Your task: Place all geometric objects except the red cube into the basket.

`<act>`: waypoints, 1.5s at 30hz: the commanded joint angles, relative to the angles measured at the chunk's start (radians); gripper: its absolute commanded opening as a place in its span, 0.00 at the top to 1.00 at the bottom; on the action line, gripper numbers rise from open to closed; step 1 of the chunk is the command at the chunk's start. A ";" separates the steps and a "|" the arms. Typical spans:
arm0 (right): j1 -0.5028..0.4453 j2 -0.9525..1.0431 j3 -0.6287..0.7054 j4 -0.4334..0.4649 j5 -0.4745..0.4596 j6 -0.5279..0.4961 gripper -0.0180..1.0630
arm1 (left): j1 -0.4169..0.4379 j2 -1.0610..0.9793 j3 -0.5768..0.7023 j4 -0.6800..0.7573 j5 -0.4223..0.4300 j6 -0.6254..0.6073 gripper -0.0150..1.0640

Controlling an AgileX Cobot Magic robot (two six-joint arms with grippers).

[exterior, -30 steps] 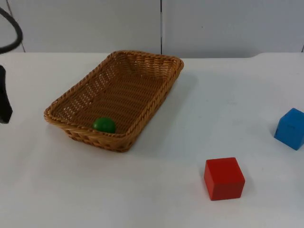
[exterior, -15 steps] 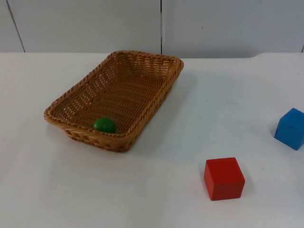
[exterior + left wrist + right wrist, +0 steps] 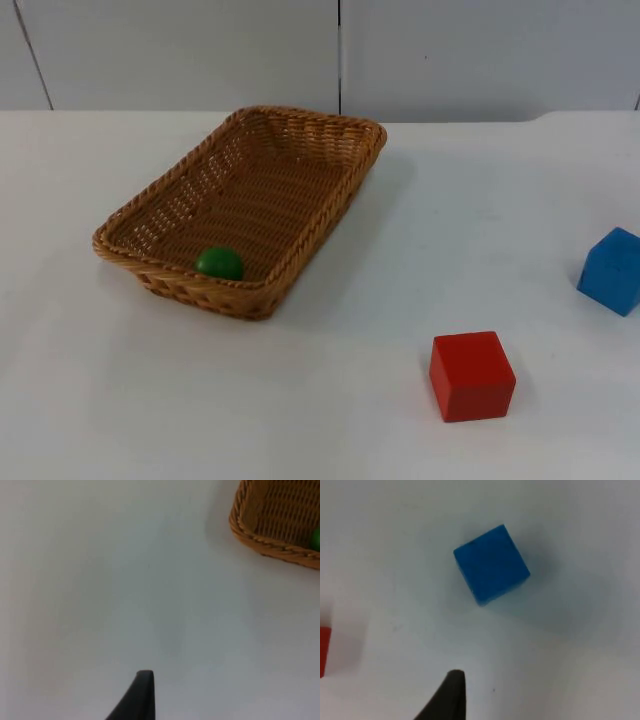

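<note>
A woven basket (image 3: 160, 200) lies on the left half of the table, and a green ball (image 3: 219, 263) rests inside it at its near end. A red cube (image 3: 471, 375) stands near the front right. A blue cube (image 3: 611, 270) sits by the table's right edge. My left gripper (image 3: 142, 695) hangs over bare table just outside a corner of the basket (image 3: 270, 545), where the green ball (image 3: 315, 538) peeks over the rim. My right gripper (image 3: 450, 695) hovers above the blue cube (image 3: 491, 571), with the red cube (image 3: 324, 650) off to one side.
The white table (image 3: 400, 220) stretches between the basket and the two cubes. A grey partition wall (image 3: 340, 50) closes the far side.
The left arm, seen at the top view's left edge a second ago, has drawn back out of that view. The basket, ball and cubes have not moved.
</note>
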State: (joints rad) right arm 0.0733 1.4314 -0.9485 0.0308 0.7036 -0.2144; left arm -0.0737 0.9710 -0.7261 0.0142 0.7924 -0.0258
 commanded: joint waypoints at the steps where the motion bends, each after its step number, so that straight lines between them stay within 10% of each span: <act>1: -0.006 0.071 -0.049 0.006 -0.013 -0.048 0.01 | 0.005 -0.005 0.004 0.004 -0.020 -0.005 0.01; 10: 0.072 0.431 -0.292 0.006 -0.013 -0.265 0.01 | 0.005 -0.005 0.004 -0.002 -0.033 -0.005 0.01; 28: 0.110 0.724 -0.399 -0.006 -0.056 -0.361 0.05 | 0.005 -0.005 0.004 0.003 -0.038 -0.005 0.01; 37: 0.110 0.665 -0.406 -0.061 -0.034 -0.347 0.98 | 0.005 -0.005 0.004 0.024 -0.037 -0.005 0.01; 45: 0.110 0.435 -0.408 -0.024 -0.041 -0.347 0.99 | 0.005 -0.005 0.004 0.023 -0.043 -0.005 0.01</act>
State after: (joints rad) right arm 0.1770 1.9210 -1.3503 -0.0114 0.6645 -0.5591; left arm -0.0737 0.9710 -0.7261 0.0307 0.7664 -0.0258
